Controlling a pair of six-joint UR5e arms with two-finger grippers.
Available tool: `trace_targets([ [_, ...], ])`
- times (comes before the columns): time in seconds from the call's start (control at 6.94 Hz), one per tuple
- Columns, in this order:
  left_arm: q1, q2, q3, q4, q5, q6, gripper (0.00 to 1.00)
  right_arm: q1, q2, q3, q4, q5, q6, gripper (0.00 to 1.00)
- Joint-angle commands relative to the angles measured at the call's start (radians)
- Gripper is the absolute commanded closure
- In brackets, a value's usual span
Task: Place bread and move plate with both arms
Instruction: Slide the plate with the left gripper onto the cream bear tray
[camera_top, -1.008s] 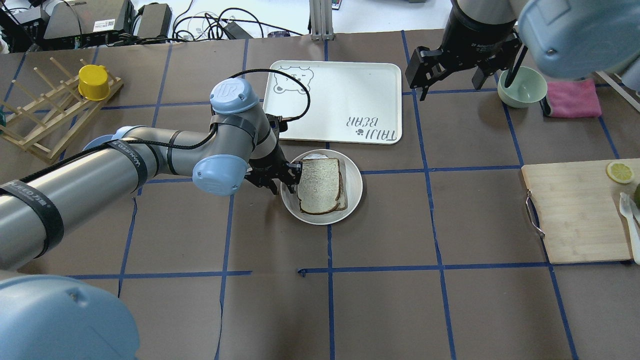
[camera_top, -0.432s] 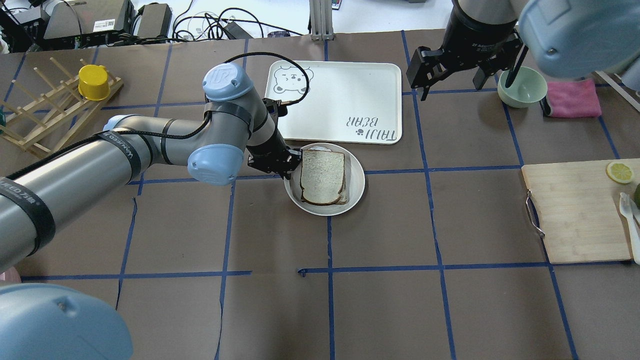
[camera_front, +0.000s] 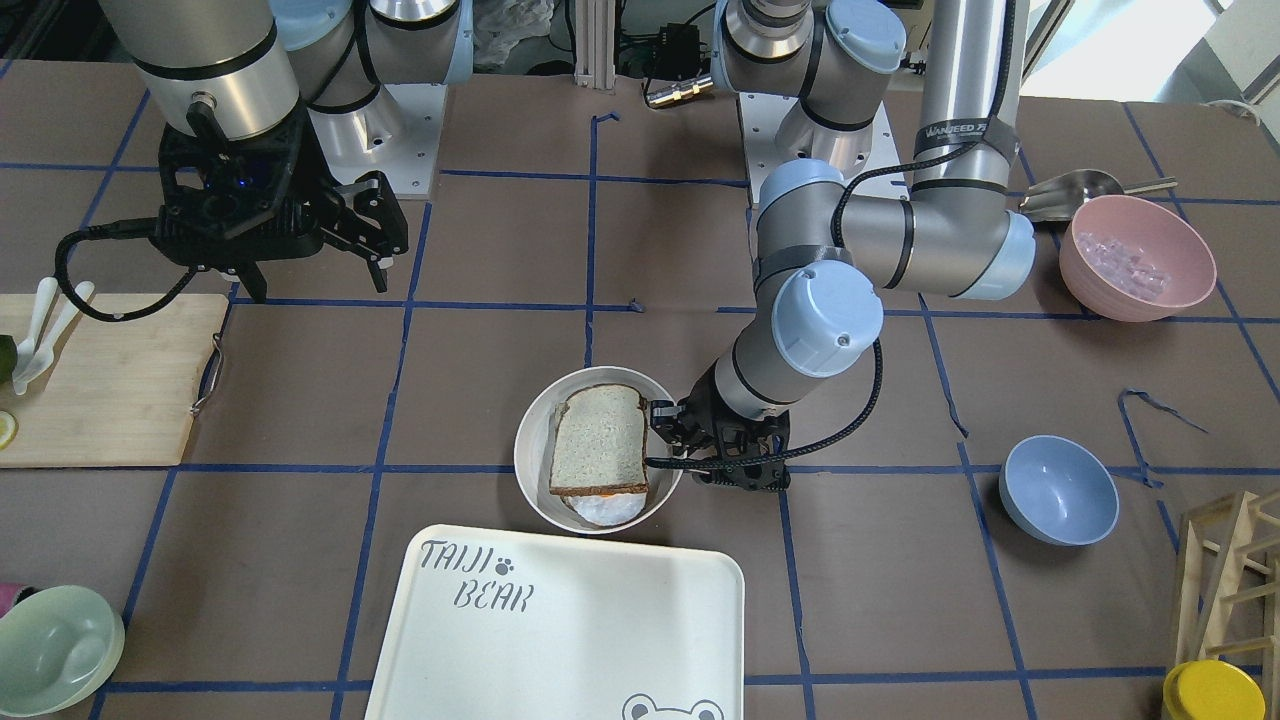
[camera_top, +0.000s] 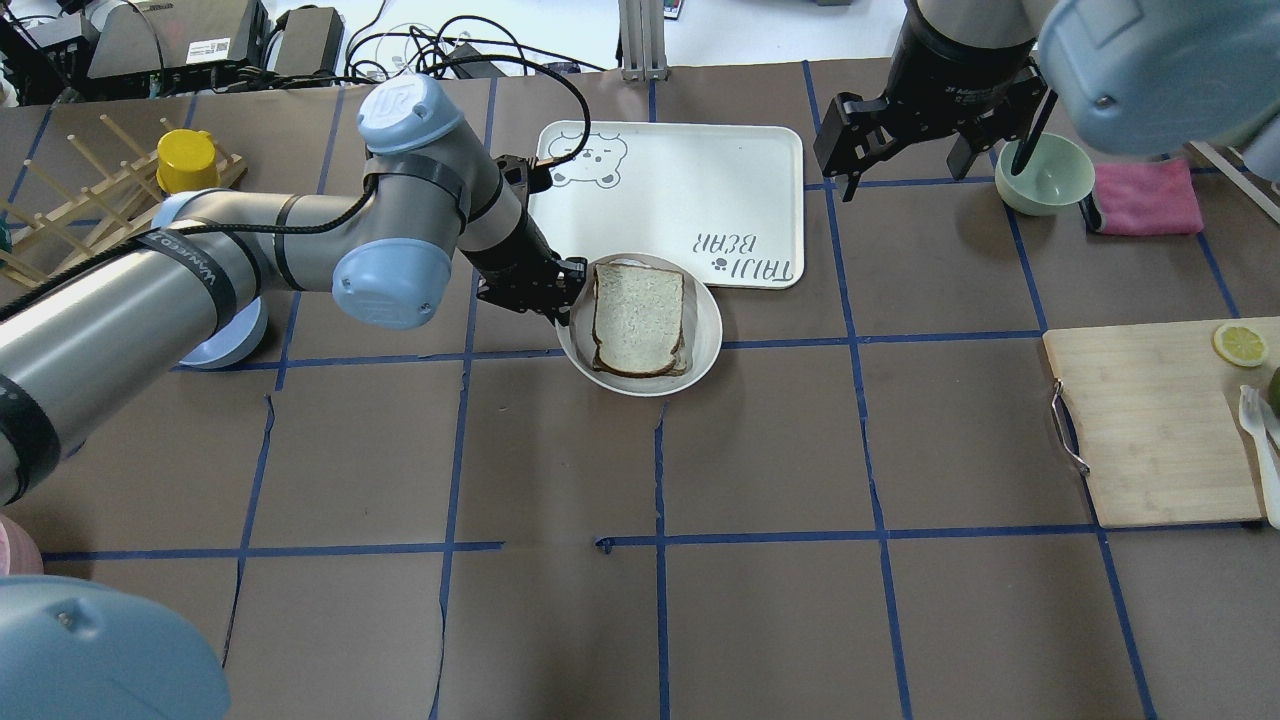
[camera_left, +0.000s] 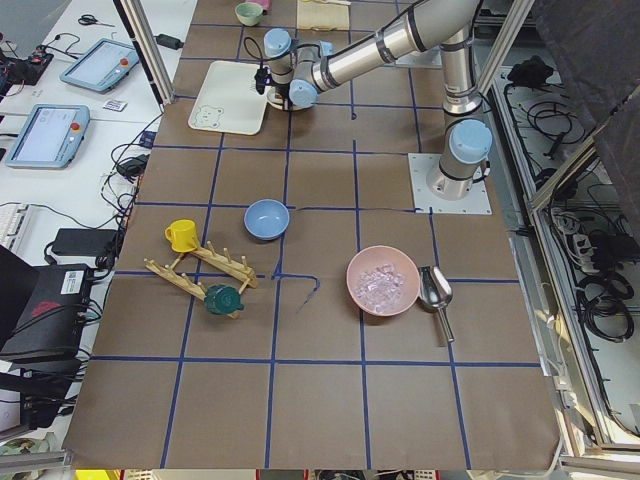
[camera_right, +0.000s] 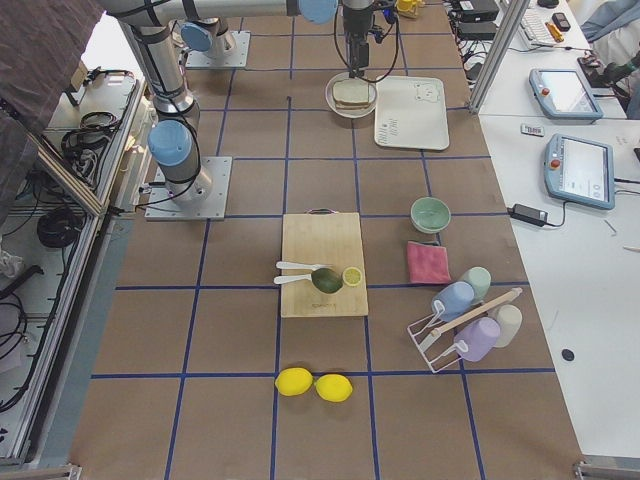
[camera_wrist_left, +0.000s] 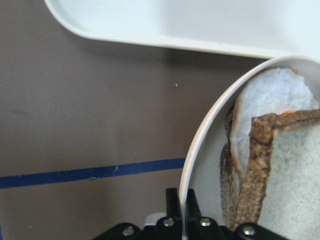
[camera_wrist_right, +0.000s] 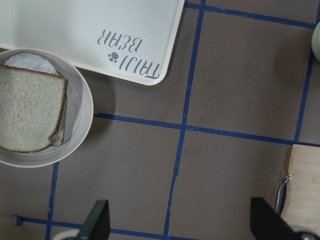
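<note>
1. The slice of greyish-white sandwich bread with dark brown crust (camera_top: 638, 318) lies flat in the round cream-white shallow plate (camera_top: 708, 345), just above the middle of the overhead view. Under it the left wrist view shows a second slice and a white layer with a speck of orange (camera_wrist_left: 270, 105); I cannot tell what that layer is.
2. So the bread step looks finished, and what remains is moving the plate.
3. The black two-finger left gripper (camera_top: 565, 290) is at the plate's left rim. In the left wrist view its fingers (camera_wrist_left: 172, 207) are closed thinly on the rim, one inside and one outside, at the bottom edge of the frame.
4. The plate's upper rim meets the lower edge of the rectangular white "TAIJI BEAR" tray (camera_top: 690, 180). I cannot tell whether it overlaps that edge or only touches it, nor whether the plate is off the brown paper-covered table (camera_top: 860, 450).
5. The black right gripper (camera_top: 900, 165) hangs at the upper right of the overhead view, well apart from the plate, jaws spread wide and holding nothing.
6. My judgement is that the plate move is under way with one arm alone. Any part for the right arm is not yet done, and the plate's final spot is not shown.
</note>
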Motion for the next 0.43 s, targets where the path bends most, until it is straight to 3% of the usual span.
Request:
trace_targets([
  [0.0,0.036,0.018,0.091,-0.115,-0.002,0.029,1.0,0.0,0.001,0.001,0.0,0.001,0.0,0.0],
  [0.29,0.05,-0.043,0.189,-0.109,-0.012,0.072,1.0,0.001,-0.001,0.001,0.0,0.001,0.0,0.0],
])
